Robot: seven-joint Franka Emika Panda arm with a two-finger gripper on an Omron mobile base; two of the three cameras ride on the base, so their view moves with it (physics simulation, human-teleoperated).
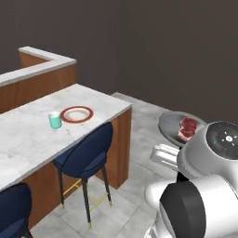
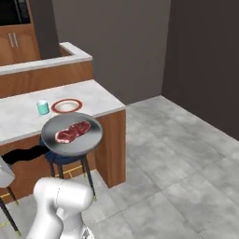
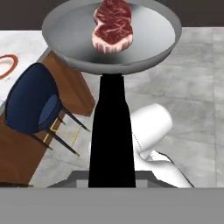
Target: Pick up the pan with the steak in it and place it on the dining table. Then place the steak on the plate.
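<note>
A teal cup [image 1: 55,120] is seen standing upright on a marble top, near its far end. Two dark blue stools are set along the near side, one [image 1: 87,158] under the far end and another [image 1: 14,209] cut by the lower left edge. Behind, a marble-topped wooden counter [image 1: 42,69] is seen against dark walls, above a grey tiled floor [image 2: 186,186].

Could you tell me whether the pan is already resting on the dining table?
No, the pan with the steak hangs in the air beside the dining table.

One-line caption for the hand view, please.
Pan with steak held by its handle above the floor beside a stool.
</note>
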